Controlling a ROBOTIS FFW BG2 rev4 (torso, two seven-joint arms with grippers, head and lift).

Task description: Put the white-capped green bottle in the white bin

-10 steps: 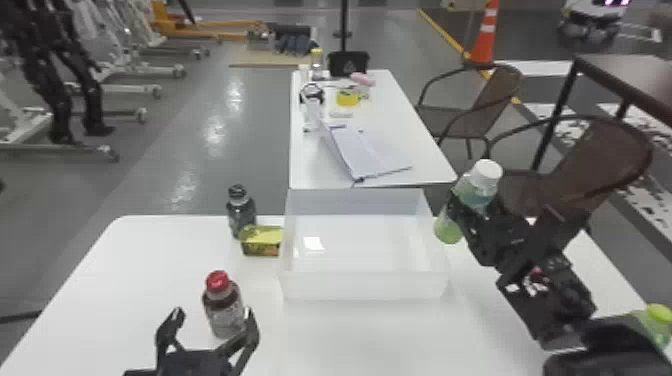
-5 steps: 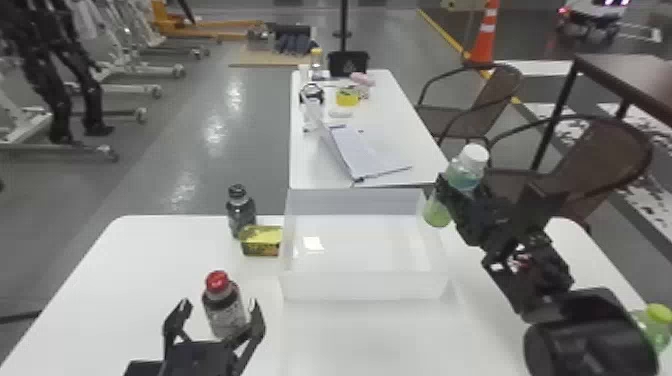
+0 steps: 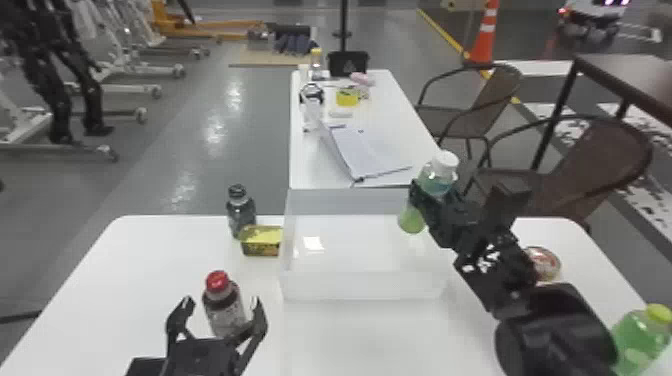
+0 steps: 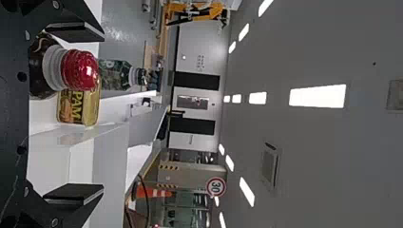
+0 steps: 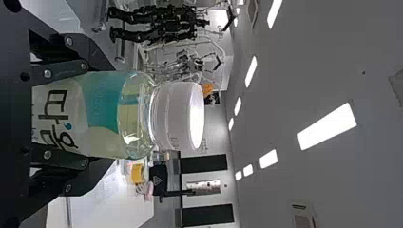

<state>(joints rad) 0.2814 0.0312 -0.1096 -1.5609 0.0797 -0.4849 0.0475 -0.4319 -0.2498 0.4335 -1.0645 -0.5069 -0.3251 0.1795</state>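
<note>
Bottle (image 3: pixel 436 175) is being held tilted by right gripper (image 3: pixel 432 195), centre-right of frame. Base (image 3: pixel 412 224) should be being guided inside bin (image 3: pixel 364 286), lowered before release. Left gripper (image 3: pixel 222 303), lower left, is being held wide.

White-capped green plastic bottle (image 5: pixel 104 114) shows teal, black markings — rectangular plastic bin (image 3: pixel 370 286) is milky white — orange traffic cone (image 3: pixel 484 42) has white bands.
</note>
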